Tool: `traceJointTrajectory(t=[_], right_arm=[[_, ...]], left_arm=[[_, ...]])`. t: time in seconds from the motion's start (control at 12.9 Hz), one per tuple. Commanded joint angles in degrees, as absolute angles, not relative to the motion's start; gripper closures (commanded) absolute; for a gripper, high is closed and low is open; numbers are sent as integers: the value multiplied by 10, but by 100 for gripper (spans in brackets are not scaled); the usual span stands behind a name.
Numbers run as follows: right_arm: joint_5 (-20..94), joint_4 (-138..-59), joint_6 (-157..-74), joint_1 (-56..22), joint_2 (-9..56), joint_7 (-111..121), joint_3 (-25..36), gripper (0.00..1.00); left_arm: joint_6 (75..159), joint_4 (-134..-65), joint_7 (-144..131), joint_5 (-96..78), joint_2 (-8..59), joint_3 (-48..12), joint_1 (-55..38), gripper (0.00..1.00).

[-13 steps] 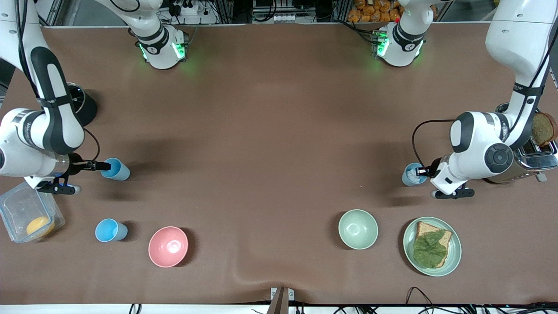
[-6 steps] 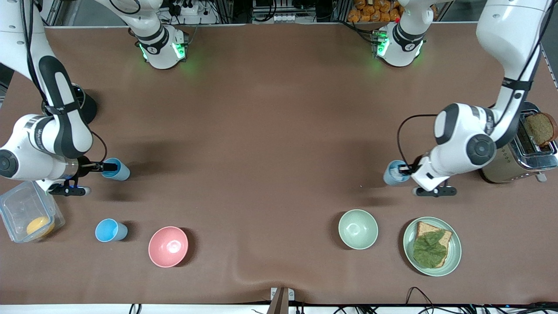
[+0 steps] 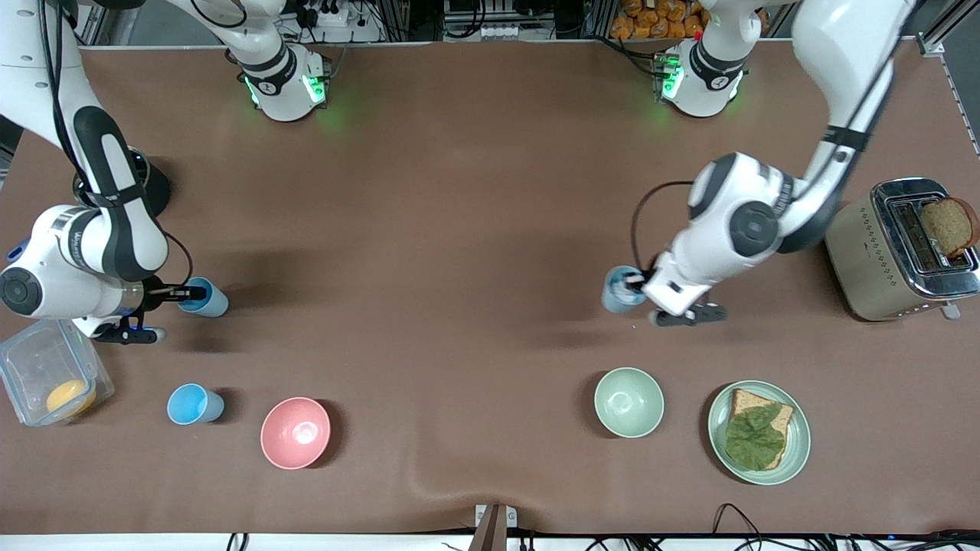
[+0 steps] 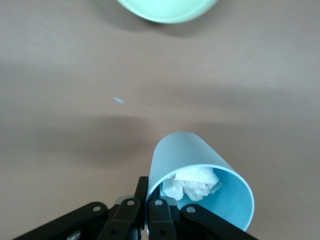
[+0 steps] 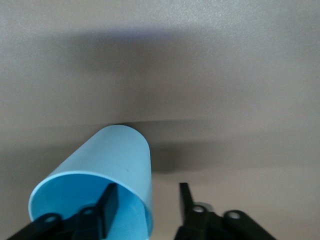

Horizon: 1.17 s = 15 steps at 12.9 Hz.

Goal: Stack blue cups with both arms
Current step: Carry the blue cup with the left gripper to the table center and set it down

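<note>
A pale grey-blue cup (image 3: 620, 291) with crumpled white paper inside is held by its rim in my left gripper (image 3: 635, 288), which is shut on it, over the table above the pale green bowl's side. In the left wrist view the gripper (image 4: 150, 200) pinches the cup's wall (image 4: 190, 160). A bright blue cup (image 3: 207, 298) stands on the table at the right arm's end. My right gripper (image 3: 191, 291) is open, one finger inside that cup and one outside; the right wrist view shows the gripper (image 5: 147, 197) and the cup (image 5: 107, 160). A second bright blue cup (image 3: 194, 403) stands nearer the front camera.
A pink bowl (image 3: 295, 432) sits beside the second bright blue cup. A pale green bowl (image 3: 628, 402) and a plate (image 3: 796, 451) with bread and lettuce lie near the front edge. A toaster (image 3: 880, 252) stands at the left arm's end, a plastic box (image 3: 31, 360) at the right arm's.
My left gripper has carried the pale cup away from the toaster toward the middle of the table. My right gripper has come down to the bright blue cup's rim and begun to close.
</note>
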State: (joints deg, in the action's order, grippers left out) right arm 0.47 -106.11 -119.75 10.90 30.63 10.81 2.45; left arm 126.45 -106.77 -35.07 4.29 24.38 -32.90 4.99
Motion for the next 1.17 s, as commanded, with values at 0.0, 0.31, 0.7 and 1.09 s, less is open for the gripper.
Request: traceJointTrajectory(t=[0.0,0.31,0.7,1.09], right_arm=[[10,-1060,-1199,114,308,116,21,100],[10,-1059,-1196,113,307,117,21,100],[10,-1056,-1187,110,295,131,21,100],[11,-979,-1058,93,278,115,19,100]], left_arm=[[1247,-1049,-440,41,249,-327,-20,100],[1248,-1024,-544,47,292,-324,-110,100],[1253,-954,-683,69,379,-297,-232,100],[1272,-930,-719,98,414,-265,-285,100]])
